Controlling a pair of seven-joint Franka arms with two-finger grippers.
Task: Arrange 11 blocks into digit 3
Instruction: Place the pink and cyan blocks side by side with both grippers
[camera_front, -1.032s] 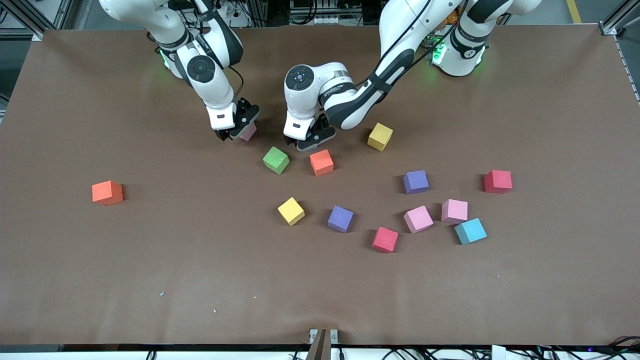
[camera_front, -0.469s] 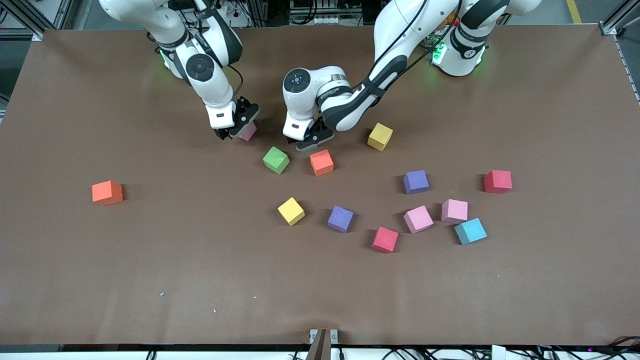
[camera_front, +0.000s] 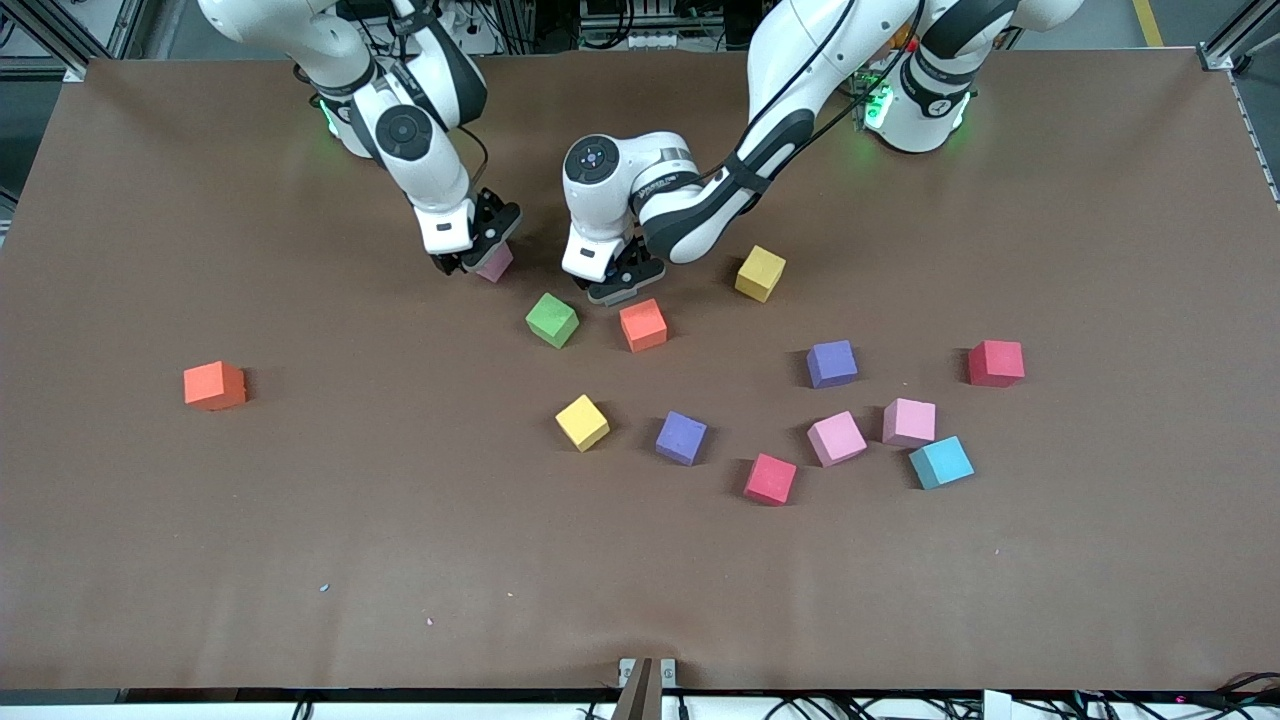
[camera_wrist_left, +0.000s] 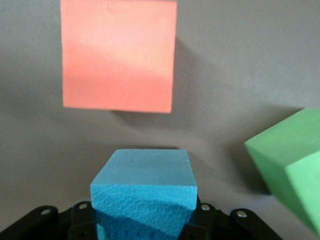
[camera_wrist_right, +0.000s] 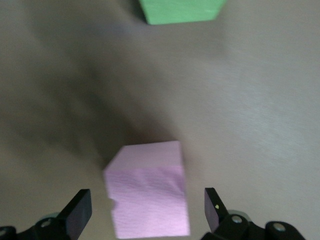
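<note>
My left gripper (camera_front: 613, 283) is low over the table, beside the orange block (camera_front: 643, 325) and the green block (camera_front: 552, 320). In the left wrist view it is shut on a teal-blue block (camera_wrist_left: 144, 192), which the hand hides from the front view. The orange block (camera_wrist_left: 118, 55) and the green block (camera_wrist_left: 290, 160) lie just past it. My right gripper (camera_front: 476, 264) is open around a pink block (camera_front: 496, 263) on the table. The right wrist view shows a gap between each finger (camera_wrist_right: 79, 210) and that pink block (camera_wrist_right: 147, 200).
Toward the left arm's end lie a yellow block (camera_front: 760, 273), a purple one (camera_front: 832, 363), a red one (camera_front: 996, 362), two pink ones (camera_front: 909, 421), a teal one (camera_front: 941, 462). Nearer the front camera sit red (camera_front: 770, 479), purple (camera_front: 681, 437) and yellow (camera_front: 582, 422) blocks. An orange block (camera_front: 214, 385) lies alone toward the right arm's end.
My left gripper's fingers have closed onto the teal-blue block. Both hands have barely shifted, and the right gripper has stayed open around the pink block.
</note>
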